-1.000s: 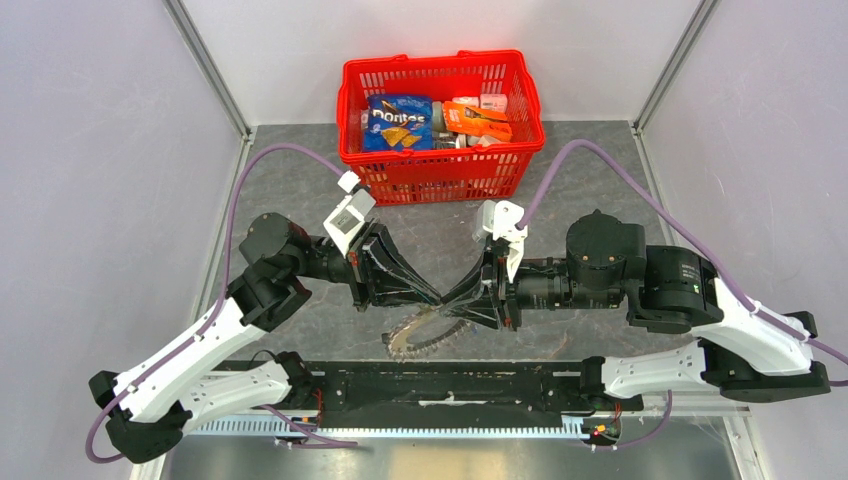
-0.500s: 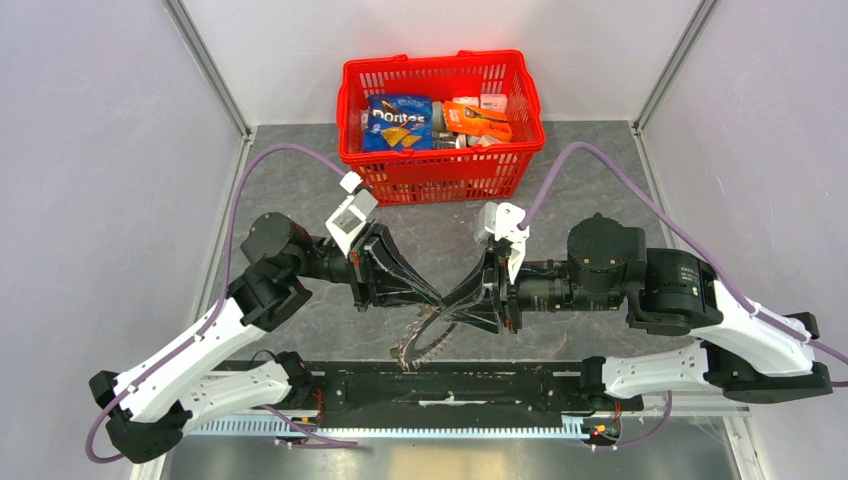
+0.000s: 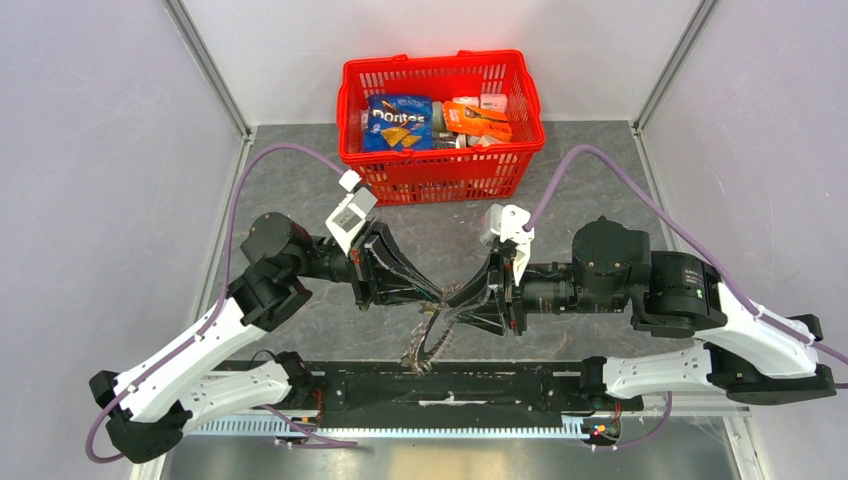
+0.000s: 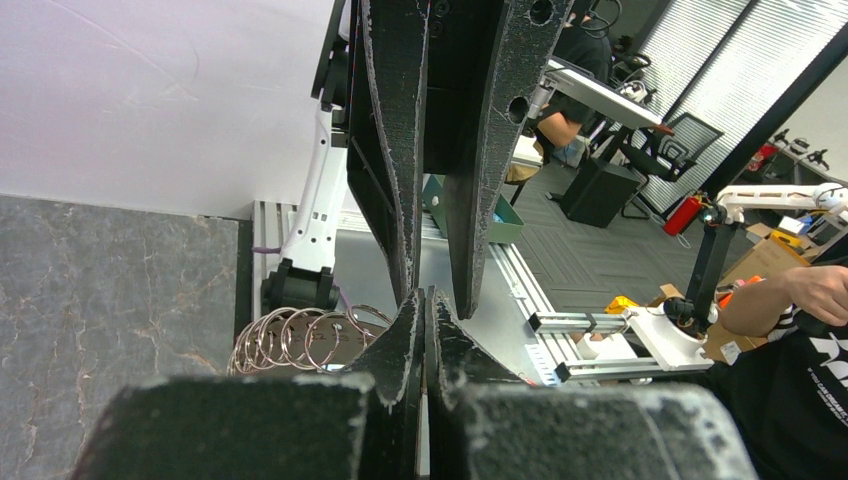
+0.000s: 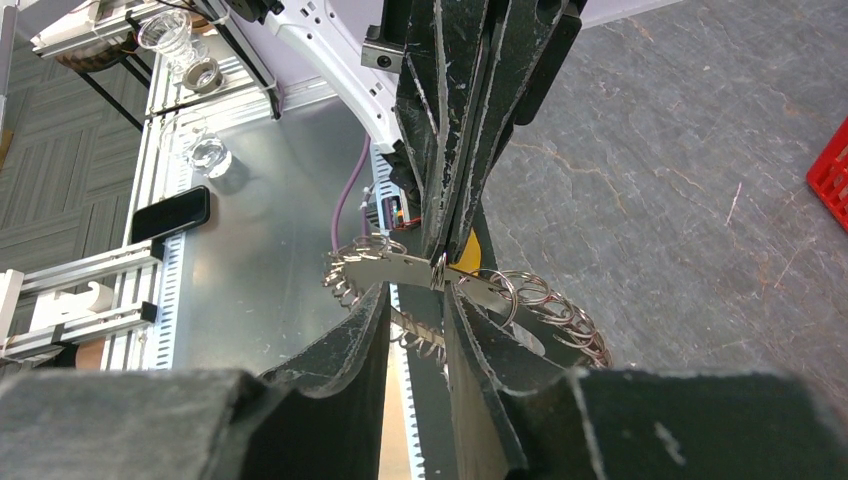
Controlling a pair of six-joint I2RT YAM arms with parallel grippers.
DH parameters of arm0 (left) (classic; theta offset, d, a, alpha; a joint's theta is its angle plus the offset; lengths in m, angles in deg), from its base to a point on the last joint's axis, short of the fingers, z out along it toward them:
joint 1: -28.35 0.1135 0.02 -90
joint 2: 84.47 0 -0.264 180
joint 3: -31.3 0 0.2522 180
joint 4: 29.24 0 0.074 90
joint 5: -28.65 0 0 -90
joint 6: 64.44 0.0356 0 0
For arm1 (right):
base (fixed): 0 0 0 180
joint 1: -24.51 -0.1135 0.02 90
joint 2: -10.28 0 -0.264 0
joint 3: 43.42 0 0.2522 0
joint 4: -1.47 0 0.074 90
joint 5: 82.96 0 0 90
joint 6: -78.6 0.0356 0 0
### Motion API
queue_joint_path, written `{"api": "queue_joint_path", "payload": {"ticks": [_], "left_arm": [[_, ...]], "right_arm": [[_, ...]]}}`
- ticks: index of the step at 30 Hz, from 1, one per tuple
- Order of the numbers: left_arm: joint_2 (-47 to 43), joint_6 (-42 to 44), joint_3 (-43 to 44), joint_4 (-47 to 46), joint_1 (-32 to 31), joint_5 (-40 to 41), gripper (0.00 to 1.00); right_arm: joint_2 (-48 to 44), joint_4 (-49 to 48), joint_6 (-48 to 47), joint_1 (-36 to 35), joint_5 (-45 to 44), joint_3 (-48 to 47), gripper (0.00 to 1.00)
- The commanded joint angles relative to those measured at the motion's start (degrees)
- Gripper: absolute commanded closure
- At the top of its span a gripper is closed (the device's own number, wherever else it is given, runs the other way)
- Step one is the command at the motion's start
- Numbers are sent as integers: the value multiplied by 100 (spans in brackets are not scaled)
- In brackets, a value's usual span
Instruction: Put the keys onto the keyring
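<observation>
Silver metal keyring (image 5: 395, 268), a flat band strung with small wire loops, hangs tilted between the two arms' tips, over the grey marbled table (image 5: 660, 180). The left claw (image 5: 440, 258) is pinched tight on the band. The yellow plastic head of a small key (image 5: 463, 247) shows just beside its tips. The right claw (image 5: 416, 295) stands slightly parted around the band; whether it grips cannot be told.

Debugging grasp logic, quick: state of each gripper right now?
Left gripper: closed on the keyring's metal band.
Right gripper: fingers slightly apart around the keyring; whether it grips cannot be told.
</observation>
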Motion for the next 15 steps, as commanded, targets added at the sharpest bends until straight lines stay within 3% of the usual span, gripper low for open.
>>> {"api": "queue_joint_path", "payload": {"ticks": [1,8,15], "left_arm": [[-10,-55,296,-301,-15,50,98],[-19,-48,294,-303,-15,33,98],[-53,-29,253,-305,-14,9,98]], "right_arm": [[57,-275,-7,-6,10,-40,67],[190,-340,-46,-5,23,-128,68],[221,-364,-55,-5,-35,-174,77]]}}
